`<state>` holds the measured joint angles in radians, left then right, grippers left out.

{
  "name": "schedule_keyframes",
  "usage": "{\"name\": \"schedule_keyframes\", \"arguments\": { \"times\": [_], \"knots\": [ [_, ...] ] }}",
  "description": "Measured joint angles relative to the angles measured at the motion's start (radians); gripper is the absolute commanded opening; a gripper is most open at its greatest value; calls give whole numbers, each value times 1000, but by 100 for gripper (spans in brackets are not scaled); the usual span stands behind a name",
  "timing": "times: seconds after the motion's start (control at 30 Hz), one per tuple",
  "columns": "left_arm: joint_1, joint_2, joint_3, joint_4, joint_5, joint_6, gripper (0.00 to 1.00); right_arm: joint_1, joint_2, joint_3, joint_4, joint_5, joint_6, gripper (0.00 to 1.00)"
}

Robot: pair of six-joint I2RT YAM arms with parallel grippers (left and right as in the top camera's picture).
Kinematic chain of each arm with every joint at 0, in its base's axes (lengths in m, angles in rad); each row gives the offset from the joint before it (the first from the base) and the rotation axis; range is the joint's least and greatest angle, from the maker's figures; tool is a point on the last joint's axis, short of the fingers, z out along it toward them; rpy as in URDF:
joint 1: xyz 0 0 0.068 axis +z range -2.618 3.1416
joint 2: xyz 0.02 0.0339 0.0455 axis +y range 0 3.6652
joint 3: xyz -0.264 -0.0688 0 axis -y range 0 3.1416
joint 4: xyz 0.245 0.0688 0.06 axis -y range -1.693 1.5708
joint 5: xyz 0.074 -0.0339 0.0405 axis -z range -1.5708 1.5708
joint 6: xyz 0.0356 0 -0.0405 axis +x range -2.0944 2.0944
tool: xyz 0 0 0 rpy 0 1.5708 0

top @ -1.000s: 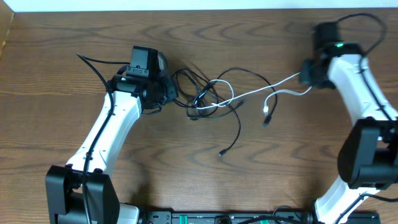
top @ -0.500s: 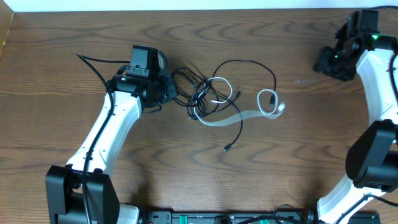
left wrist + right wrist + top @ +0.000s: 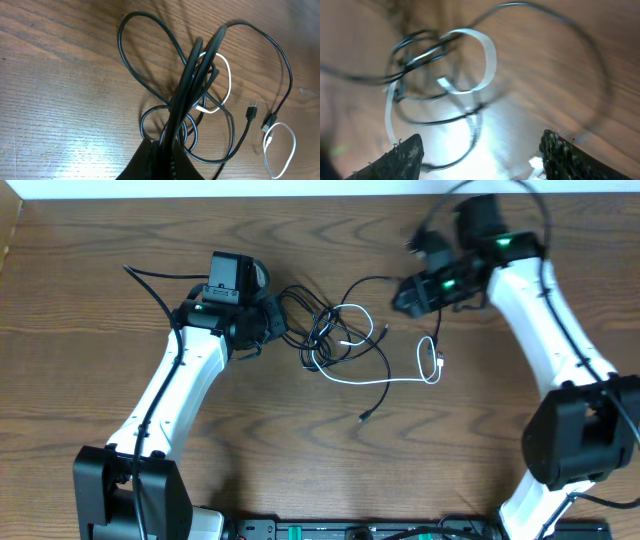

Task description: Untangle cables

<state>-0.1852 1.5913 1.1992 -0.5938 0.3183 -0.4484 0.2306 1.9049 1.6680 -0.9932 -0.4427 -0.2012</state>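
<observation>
Lying toward the far edge of the wooden table, about midway between its left and right edges, is a tangle of at least 3 cables. The black cables form several overlapping loops, with 1 wide arc reaching toward the right edge and 1 loose end trailing toward the near edge, finishing in a small plug. The white cable makes a loop inside the knot, then runs along the table toward the right edge and curls into a small loop of its own.

The left gripper sits at the left side of the tangle, its fingers pressed together on a bundle of black cable strands that rise taut from the table.

The right gripper hangs just right of the tangle, close to the far edge. Its 2 fingers are spread wide with nothing between them. The right wrist view is blurred.
</observation>
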Motion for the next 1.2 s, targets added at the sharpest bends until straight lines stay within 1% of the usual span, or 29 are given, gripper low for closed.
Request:
{"name": "schedule_keyframes", "arguments": {
  "times": [0.23, 0.47, 0.63, 0.9, 1.07, 1.2],
  "knots": [
    [0, 0, 0, 0, 2, 0, 8, 175, 0, 0, -19, -2, -58, 68],
    [0, 0, 0, 0, 2, -19, 7, 290, 0, -1, -22, 6, -68, 63],
    [0, 0, 0, 1, 2, -55, 8, 362, 0, -61, 43, 34, -45, 61],
    [0, 0, 0, 1, 2, -150, 8, 407, 0, -204, 130, 69, -25, 60],
    [0, 0, 0, 1, 6, -175, 8, 406, 0, -261, 225, 106, -10, 60],
    [0, 0, 0, 0, 10, -183, 8, 406, 0, -296, 254, 120, -2, 59]
  ]
}}
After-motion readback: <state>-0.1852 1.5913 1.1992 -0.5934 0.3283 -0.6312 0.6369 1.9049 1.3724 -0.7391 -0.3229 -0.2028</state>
